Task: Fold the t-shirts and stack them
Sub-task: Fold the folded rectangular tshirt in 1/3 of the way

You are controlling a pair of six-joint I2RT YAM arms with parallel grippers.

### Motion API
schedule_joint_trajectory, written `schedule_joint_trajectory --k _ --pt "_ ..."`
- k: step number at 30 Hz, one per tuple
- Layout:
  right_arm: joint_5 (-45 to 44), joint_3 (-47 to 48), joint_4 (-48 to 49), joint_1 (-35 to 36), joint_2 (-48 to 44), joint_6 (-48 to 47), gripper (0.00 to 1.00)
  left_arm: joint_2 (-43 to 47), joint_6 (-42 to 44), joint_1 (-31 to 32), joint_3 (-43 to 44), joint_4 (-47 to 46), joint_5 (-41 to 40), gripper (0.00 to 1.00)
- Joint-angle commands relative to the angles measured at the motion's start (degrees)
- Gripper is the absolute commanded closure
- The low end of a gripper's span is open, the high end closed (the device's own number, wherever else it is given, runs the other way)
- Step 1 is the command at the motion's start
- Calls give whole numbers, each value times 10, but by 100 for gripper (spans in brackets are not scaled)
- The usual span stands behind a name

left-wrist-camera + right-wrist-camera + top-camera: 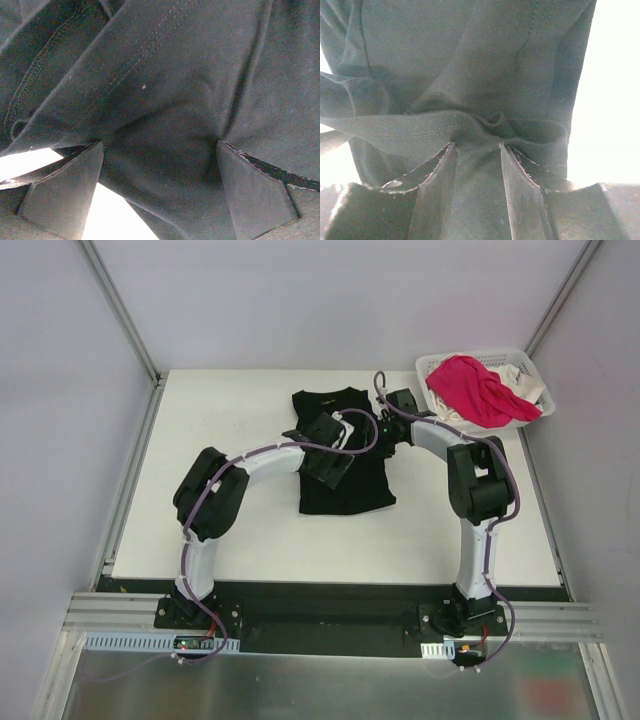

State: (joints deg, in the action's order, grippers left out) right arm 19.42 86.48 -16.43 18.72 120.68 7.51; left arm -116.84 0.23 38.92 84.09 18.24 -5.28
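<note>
Seen from above, my left wrist housing covers the left jaws and part of the chest of the black cotton t-shirt (pixel 350 485), which lies spread out in the middle of the white counter (pixel 240 530). Where my tips meet the cloth is hidden in that view. My left wrist camera sees mostly dark fabric and stitched hems, with a sliver of bright counter at the lower left. The left jaws stand spread wide, fingers (pixel 65 192) far apart, low over the shirt with cloth lying loose between them and nothing gripped.

At the shirt's right edge, near the sleeve, the right jaws are partly closed. Their fingers (pixel 437 187) pinch a gathered fold of the same black shirt, with creases fanning out from the tips.

Farther right, in the counter's back corner, a white plastic lattice basket (pixel 505 358) holds a bright pink t-shirt (pixel 475 390) heaped over a white cloth one (pixel 528 398), which is mostly buried.
</note>
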Motion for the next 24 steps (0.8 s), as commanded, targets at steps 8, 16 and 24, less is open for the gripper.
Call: schedule_joint_trajectory --k 8,16,24 --pt "-27 -17 -12 -20 -69 -5 55 79 -1 -5 -32 -1 -43 7" --pt "-28 -52 -32 6 -157 -14 54 186 -28 -3 -50 0 -25 7" --pt "-21 -115 -3 48 -171 5 53 250 -60 12 -132 -22 -21 8"
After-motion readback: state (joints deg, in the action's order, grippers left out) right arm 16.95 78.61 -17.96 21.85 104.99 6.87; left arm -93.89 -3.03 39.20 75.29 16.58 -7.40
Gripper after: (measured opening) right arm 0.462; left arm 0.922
